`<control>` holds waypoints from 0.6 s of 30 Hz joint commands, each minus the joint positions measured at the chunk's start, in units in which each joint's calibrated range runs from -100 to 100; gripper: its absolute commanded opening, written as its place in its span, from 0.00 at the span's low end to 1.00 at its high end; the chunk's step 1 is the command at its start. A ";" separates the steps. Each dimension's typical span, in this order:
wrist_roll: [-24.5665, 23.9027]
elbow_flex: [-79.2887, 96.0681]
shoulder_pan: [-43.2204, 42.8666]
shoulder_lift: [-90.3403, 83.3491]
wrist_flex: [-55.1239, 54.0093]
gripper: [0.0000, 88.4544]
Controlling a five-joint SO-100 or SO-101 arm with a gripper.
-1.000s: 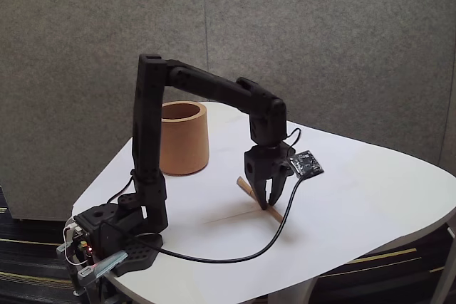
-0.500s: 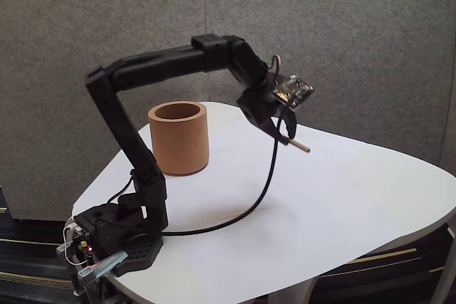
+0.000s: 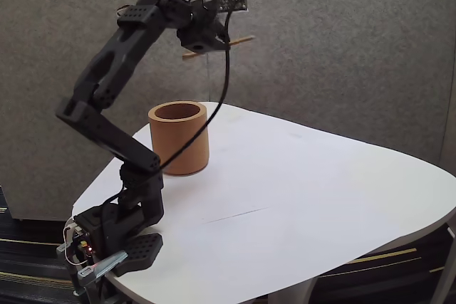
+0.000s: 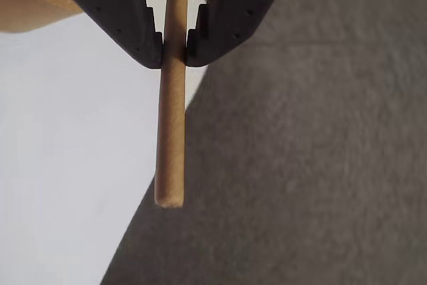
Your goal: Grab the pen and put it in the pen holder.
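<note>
Since half a second ago we see the pen (image 3: 229, 43) carried up and back toward the left of the fixed view: it was out over the middle of the bench and tipped downward, and now it rides high in the air, close to level, with its free end pointing right and slightly up. In the wrist view the pen (image 4: 170, 131) runs straight out between the two dark fingers, which are clamped on its shaft near the top of the frame, so a long stretch of stick sticks out past the tips and ends in a flat round face. The end effector (image 3: 201, 45) sits well above the pen holder (image 3: 179, 138), a little to the right of the cup's mouth as the fixed view shows it. The cup stands upright on the white bench (image 3: 328, 197), open end up, and a curved tan edge of the pen holder (image 4: 27, 5) shows at the upper left corner of the wrist view, off to the side of the stick. We judge that the coming move turns on this: the pen's long axis lies roughly horizontal while the cup opens upward, so the stick must be tipped end-down and brought over the opening before release.
</note>
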 commanded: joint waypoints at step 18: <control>32.06 27.44 -17.50 -14.79 -21.69 0.01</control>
